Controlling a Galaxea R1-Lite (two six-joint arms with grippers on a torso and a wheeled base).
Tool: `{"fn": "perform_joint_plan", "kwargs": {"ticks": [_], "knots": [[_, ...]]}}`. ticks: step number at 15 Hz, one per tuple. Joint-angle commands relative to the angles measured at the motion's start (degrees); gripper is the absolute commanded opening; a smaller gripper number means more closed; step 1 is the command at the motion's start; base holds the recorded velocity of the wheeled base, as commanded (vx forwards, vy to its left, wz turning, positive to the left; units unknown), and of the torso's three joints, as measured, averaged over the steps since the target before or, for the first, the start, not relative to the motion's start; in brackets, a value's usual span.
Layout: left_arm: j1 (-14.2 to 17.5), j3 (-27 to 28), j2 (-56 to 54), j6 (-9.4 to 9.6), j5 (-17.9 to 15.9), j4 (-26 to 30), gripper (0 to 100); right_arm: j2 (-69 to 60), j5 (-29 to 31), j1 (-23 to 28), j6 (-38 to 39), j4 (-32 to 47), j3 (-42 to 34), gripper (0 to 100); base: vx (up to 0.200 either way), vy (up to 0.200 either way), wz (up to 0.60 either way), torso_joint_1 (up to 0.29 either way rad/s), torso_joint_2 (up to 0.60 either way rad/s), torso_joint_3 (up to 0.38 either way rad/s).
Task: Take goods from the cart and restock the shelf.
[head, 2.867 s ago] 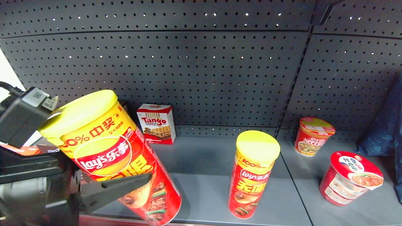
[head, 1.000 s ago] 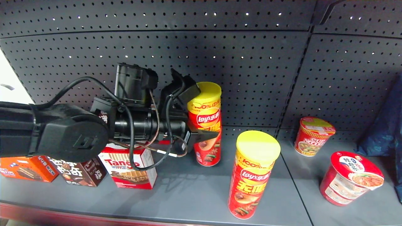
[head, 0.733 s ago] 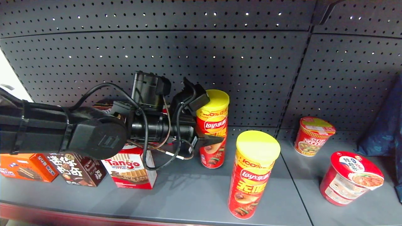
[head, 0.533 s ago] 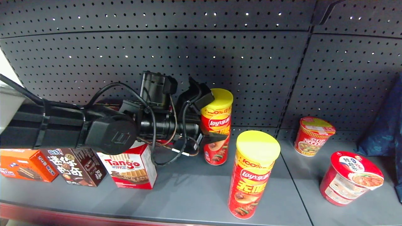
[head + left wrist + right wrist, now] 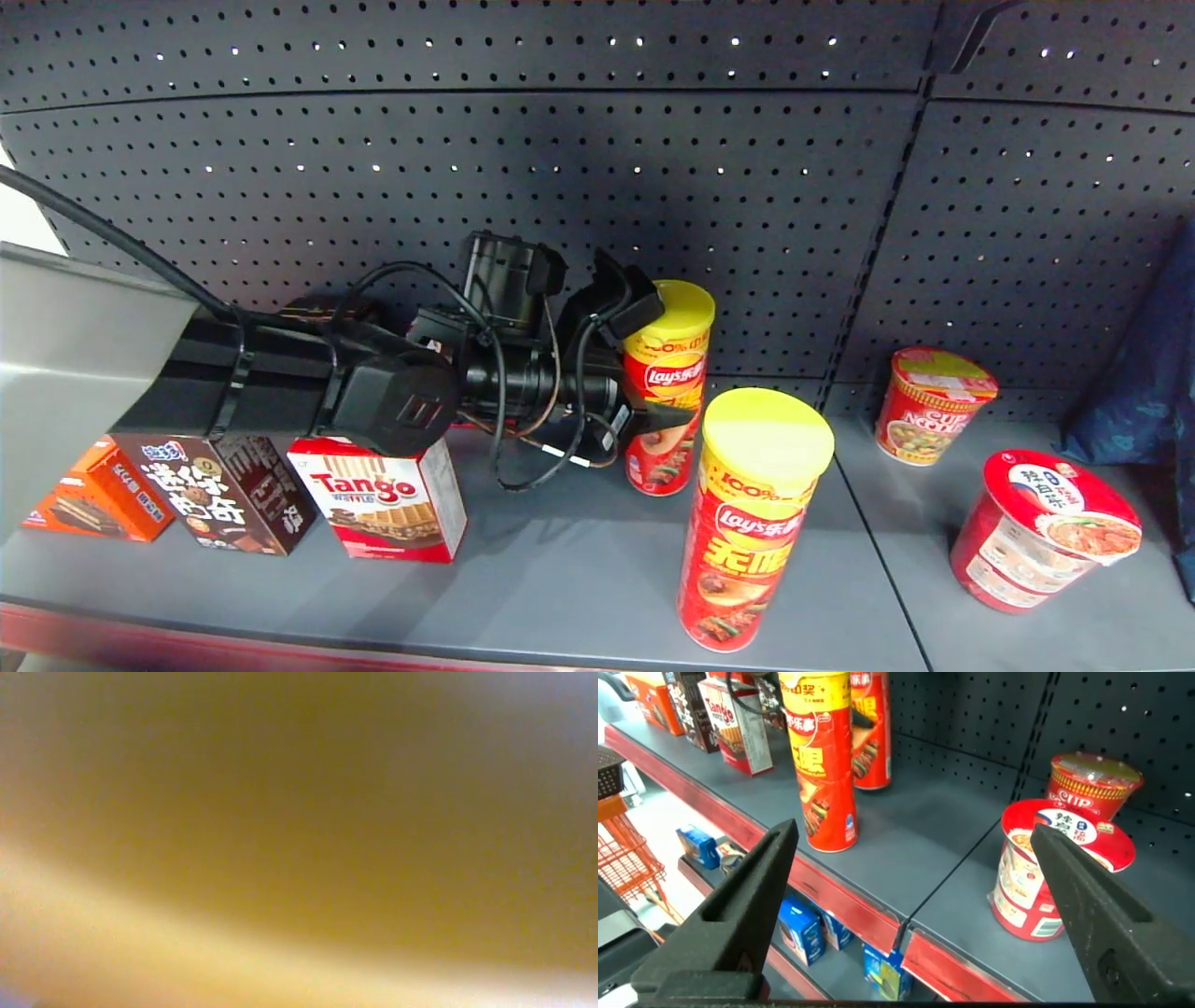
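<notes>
A red chips can with a yellow lid (image 5: 668,373) stands nearly upright at the back of the grey shelf (image 5: 579,560), close to the pegboard. My left gripper (image 5: 653,362) is shut on its upper half from the left; the left wrist view has the can's yellow surface (image 5: 299,840) right against the lens. I cannot tell if its base touches the board. A second identical can (image 5: 752,518) stands in front, to the right. My right gripper (image 5: 915,835) hangs open before the shelf edge, holding nothing.
Three snack boxes line the shelf's left front: a wafer box (image 5: 383,499), a brown box (image 5: 215,490), an orange box (image 5: 89,495). A cup noodle (image 5: 929,392) and a noodle bowl (image 5: 1041,532) sit right. An orange wire cart (image 5: 626,849) stands below left.
My left arm has carried the chips can from close at the left, rightward and deeper into the shelf, lowering it behind the other can. Nothing else moved.
</notes>
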State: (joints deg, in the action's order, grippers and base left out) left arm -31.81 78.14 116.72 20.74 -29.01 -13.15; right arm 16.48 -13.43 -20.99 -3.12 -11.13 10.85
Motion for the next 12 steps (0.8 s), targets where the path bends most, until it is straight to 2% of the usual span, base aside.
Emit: {"fn": "perform_joint_plan", "kwargs": {"ticks": [1,12], "knots": [[-0.01,0.87,1.40,0.01,0.01,-0.03,0,-0.22,-0.01,-0.01,-0.04,-0.03,-0.04,100,0.000,0.000,0.00,0.000,0.00,0.000],[0.78,3.42,4.65,0.01,0.01,-0.03,0,-1.10,-0.10,-0.01,-0.04,-0.03,-1.36,100,0.000,0.000,0.00,0.000,0.00,0.000]]}}
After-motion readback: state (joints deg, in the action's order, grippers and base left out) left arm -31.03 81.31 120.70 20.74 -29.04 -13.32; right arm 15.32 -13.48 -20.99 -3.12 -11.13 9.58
